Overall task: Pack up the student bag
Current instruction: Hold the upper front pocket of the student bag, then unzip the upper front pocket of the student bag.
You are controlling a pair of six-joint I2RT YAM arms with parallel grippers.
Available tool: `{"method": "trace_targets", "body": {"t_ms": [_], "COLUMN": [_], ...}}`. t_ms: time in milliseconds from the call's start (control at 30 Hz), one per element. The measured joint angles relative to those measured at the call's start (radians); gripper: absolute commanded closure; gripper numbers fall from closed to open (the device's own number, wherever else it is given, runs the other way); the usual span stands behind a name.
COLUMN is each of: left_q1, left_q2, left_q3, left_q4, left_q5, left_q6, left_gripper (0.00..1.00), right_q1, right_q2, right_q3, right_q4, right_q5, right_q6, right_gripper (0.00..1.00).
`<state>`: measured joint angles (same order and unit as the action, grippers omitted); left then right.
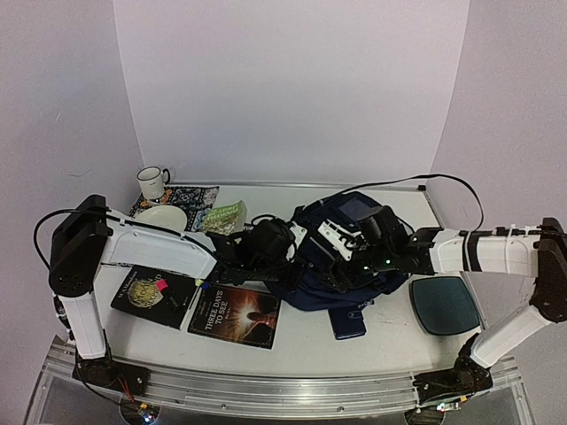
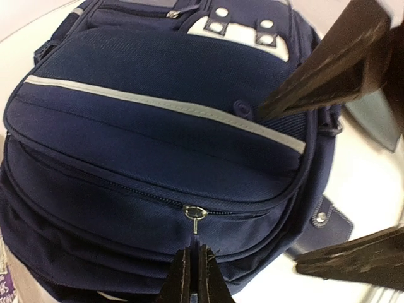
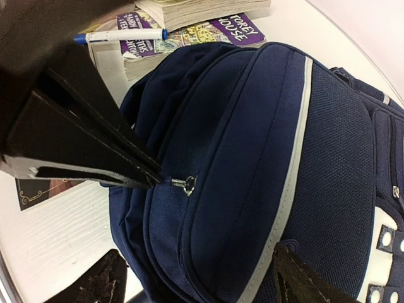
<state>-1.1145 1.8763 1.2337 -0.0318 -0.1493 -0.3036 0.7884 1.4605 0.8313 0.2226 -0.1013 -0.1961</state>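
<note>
My left pincer (image 2: 192, 255) clenches the zip pull (image 2: 196, 216) of the bag (image 2: 158, 139); my right pincer (image 3: 197, 252) gapes astride it. White worktop (image 1: 310, 343), lilac walls (image 1: 292, 88).

We log the student bag (image 2: 164, 76): large, navy fabric, lying flat on the table (image 1: 310, 341), centre-right, front face up. A thin white piping stripe (image 2: 164, 104) crosses the front pocket. A white patch (image 2: 243, 28) with eyelets sits near one end. The zip looks closed, and its metal zip pull (image 2: 196, 214) points outward.
</note>
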Motion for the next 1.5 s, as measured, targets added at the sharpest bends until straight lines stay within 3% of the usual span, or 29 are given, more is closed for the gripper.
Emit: {"method": "trace_targets", "body": {"t_ms": [100, 200, 400, 467, 733, 1100, 1300, 1500], "left_q1": [0.010, 0.020, 0.030, 0.035, 0.073, 0.221, 0.251, 0.260], "left_q2": [-0.009, -0.021, -0.035, -0.038, -0.064, -0.073, -0.056, -0.029], "left_q3": [-0.004, -0.013, -0.025, -0.032, -0.063, -0.062, -0.027, -0.006], "left_q4": [0.015, 0.017, 0.032, 0.041, 0.076, 0.049, 0.027, 0.012], "left_q5": [0.040, 0.068, 0.097, 0.099, 0.113, 0.067, 0.071, 0.110], "left_q6": [-0.011, -0.015, -0.016, -0.015, 0.002, 0.071, 0.097, 0.097], "left_gripper": [1.00, 1.00, 1.00, 1.00, 1.00, 1.00, 1.00, 1.00], "right_q1": [0.004, 0.004, 0.005, 0.011, 0.018, -0.004, -0.041, -0.044], "right_q2": [0.018, 0.037, 0.051, 0.048, -0.060, -0.259, -0.287, -0.239], "right_q3": [-0.001, -0.001, -0.006, -0.010, -0.063, -0.104, -0.108, -0.102], "right_q4": [0.018, 0.032, 0.047, 0.050, 0.036, -0.048, -0.046, -0.043], "right_q5": [0.016, 0.030, 0.064, 0.061, 0.080, 0.130, 0.105, 0.103], "right_q6": [-0.008, -0.019, -0.033, -0.042, -0.058, -0.068, -0.035, 0.011], "right_gripper": [0.26, 0.40, 0.89, 1.00, 1.00, 1.00, 1.00, 0.83]}}
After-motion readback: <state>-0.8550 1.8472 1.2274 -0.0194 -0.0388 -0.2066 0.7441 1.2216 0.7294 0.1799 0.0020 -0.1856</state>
